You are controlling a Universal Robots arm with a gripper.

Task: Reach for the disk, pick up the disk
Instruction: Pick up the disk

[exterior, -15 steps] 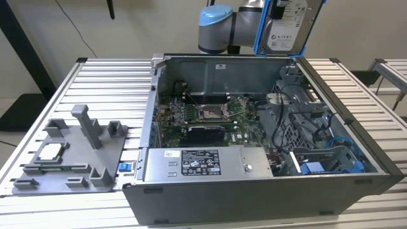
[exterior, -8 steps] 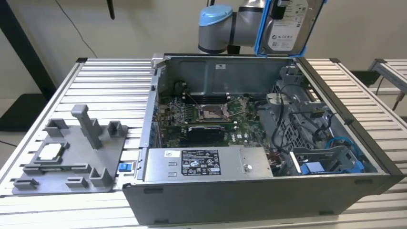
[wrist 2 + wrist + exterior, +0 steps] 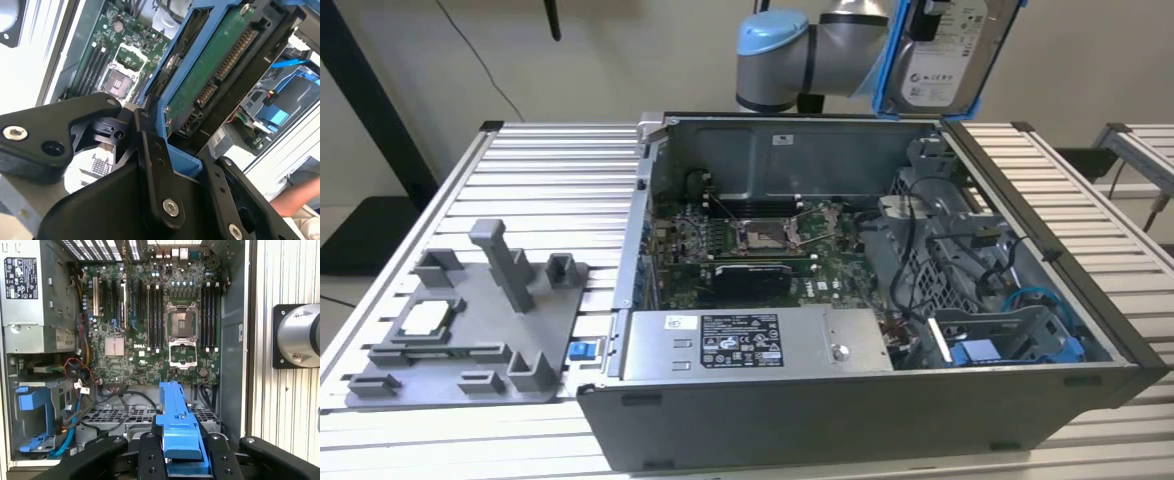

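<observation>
A: Item held?
B: Disk (image 3: 945, 55), silver-grey with white label, framed in bright blue bracket. Raised clear above the far rim of the open computer case (image 3: 854, 420), near the case's far corner at the exterior view's right. Tilted close to upright, label turned toward the exterior camera.

A: Grip?
B: Gripper (image 3: 172, 165) clamped on the bracket's edge. Black fingers (image 3: 155, 170) pressed against both sides of the blue frame in both wrist views. Green circuit underside and connector row seen in the second wrist view.

A: Arm?
B: Grey arm joint with pale blue cap (image 3: 781, 60), just beside the disk, above the case's far wall.

A: Below the disk?
B: Motherboard (image 3: 155, 315) with bare processor socket (image 3: 181, 322), lying flat in the case. Power supply (image 3: 754, 342) along the near wall. Empty blue caddy (image 3: 1007, 345) in the near corner at the exterior view's right, well apart from the disk.

A: Elsewhere on the counter?
B: Ribbed metal counter (image 3: 547, 170). Grey fixture block (image 3: 467, 320) near the counter's near corner at the exterior view's left, beside the case. Small square chip (image 3: 427, 318) seated on it.
</observation>
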